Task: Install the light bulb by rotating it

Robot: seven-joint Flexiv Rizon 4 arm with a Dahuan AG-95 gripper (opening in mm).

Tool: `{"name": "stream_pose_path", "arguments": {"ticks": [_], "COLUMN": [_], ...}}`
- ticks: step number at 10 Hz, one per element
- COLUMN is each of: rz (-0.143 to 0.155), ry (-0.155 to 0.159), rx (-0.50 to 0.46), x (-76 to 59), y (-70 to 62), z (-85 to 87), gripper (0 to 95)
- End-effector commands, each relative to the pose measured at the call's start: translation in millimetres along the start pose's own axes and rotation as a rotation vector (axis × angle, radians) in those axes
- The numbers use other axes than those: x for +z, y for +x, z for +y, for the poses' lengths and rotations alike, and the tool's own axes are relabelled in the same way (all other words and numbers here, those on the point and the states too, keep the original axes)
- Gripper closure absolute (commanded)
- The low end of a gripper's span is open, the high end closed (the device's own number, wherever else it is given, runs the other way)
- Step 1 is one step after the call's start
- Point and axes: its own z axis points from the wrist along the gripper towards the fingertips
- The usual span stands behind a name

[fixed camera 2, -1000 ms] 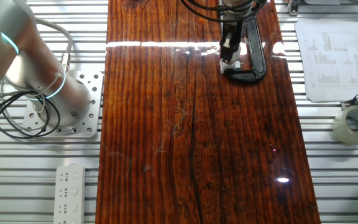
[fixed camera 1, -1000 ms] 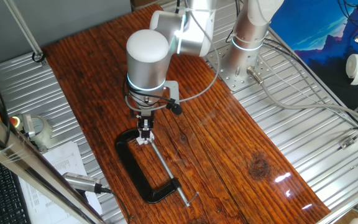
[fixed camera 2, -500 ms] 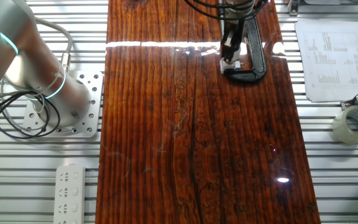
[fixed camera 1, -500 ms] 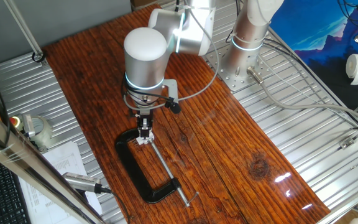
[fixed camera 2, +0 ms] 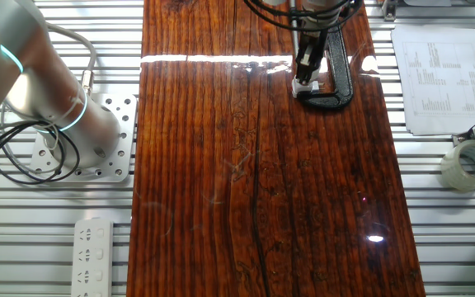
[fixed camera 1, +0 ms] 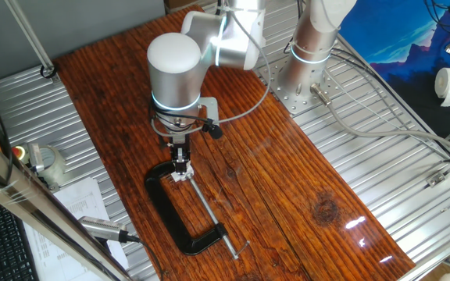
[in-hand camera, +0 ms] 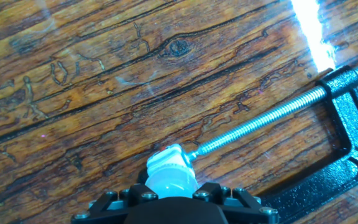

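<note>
- The C-clamp [fixed camera 1: 180, 222] lies flat on the desk [fixed camera 1: 287, 187].
- The light bulb [in-hand camera: 169, 180] stands between the fingers [fixed camera 1: 180, 161], at the white socket block by the clamp's screw tip (inside the frame).

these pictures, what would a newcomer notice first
The eye goes first to the big silver arm with its white cap, standing over the near-left part of the dark red wooden table, its gripper pointed straight down. Right under it lies a black C-clamp whose long screw runs up to a small white socket block. In the hand view the pale light bulb sits between the fingers, right at that block.
</note>
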Motion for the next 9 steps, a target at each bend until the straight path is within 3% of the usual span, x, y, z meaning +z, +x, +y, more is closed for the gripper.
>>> {"name": "stream_pose_path", "arguments": {"ticks": [1, 5, 9], "rz": [-0.006, -0.025, -0.023], "ry": [-0.001, 0.016, 0.003], "rx": [-0.001, -0.008, 0.005], "x": [0.8, 4.8, 4.9], "y": [0.9, 2.2, 2.2], "z": [-0.4, 0.5, 0.5], "gripper": [38.0, 38.0, 38.0]}}
